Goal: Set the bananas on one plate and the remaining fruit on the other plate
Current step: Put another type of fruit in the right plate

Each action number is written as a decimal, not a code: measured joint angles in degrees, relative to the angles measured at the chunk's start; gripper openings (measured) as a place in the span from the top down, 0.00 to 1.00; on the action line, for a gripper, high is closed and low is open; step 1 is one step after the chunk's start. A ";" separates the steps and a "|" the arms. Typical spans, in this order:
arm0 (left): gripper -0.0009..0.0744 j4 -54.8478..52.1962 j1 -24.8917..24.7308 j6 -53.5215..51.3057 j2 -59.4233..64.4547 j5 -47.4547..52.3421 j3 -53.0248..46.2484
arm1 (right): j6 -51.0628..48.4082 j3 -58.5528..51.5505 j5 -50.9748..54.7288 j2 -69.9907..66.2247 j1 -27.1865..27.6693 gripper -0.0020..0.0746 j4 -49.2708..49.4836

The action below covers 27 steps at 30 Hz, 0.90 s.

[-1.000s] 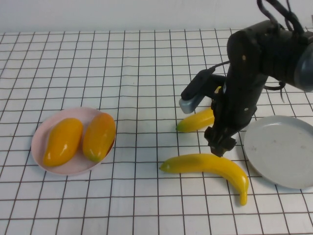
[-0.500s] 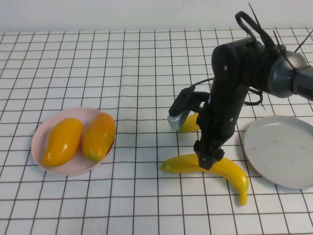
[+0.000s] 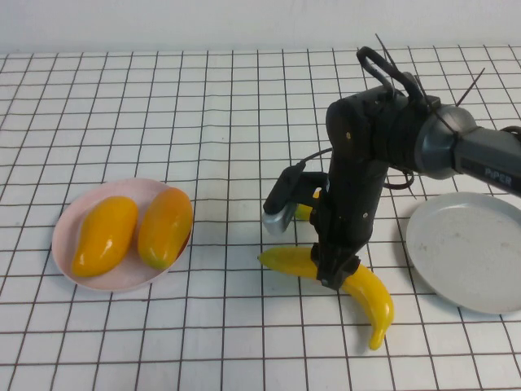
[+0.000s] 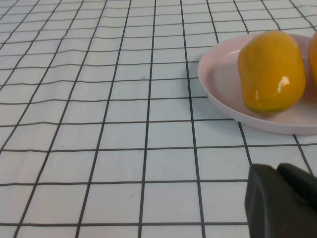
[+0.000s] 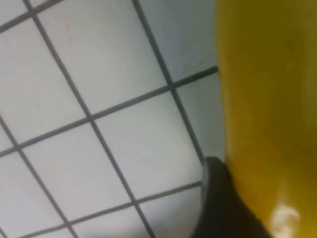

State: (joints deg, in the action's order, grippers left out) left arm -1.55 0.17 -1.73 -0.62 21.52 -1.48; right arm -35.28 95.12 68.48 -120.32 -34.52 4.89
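Observation:
My right gripper (image 3: 330,273) is down on the near banana (image 3: 358,287), closed on it, its jaws astride the banana's middle. In the right wrist view one dark finger (image 5: 223,198) touches the side of that banana (image 5: 267,99). The second banana (image 3: 305,213) lies just behind the arm, mostly hidden. The light grey plate (image 3: 472,244) is bare at the right. Two orange-yellow oval fruits (image 3: 104,235) (image 3: 165,226) lie on the pale pink plate (image 3: 65,228) at the left. My left gripper (image 4: 278,171) is shut and empty, low over the cloth near the pink plate (image 4: 223,99); it is out of the high view.
A white cloth with a black grid (image 3: 203,106) covers the whole table. A grey-tipped part of the right wrist (image 3: 277,218) juts out toward the left of the arm.
My right arm has swung left and down from beside the grey plate onto the near banana. That banana has shifted left and turned a little. The fruits on the pink plate have not moved.

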 joint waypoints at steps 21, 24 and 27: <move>0.99 0.00 0.00 0.00 0.00 0.00 0.00 | 29.03 -14.28 -2.20 18.05 21.36 0.55 -11.22; 0.99 0.00 0.00 0.00 0.00 0.00 0.00 | 29.41 -14.49 -5.27 16.31 23.84 0.55 -11.11; 0.99 0.00 0.00 0.00 0.00 0.00 0.00 | 29.82 -14.49 -6.88 14.14 24.30 0.53 -11.12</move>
State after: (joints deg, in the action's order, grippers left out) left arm -1.55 0.17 -1.73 -0.62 21.52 -1.48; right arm -5.46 80.63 61.60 -106.19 -10.22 -6.22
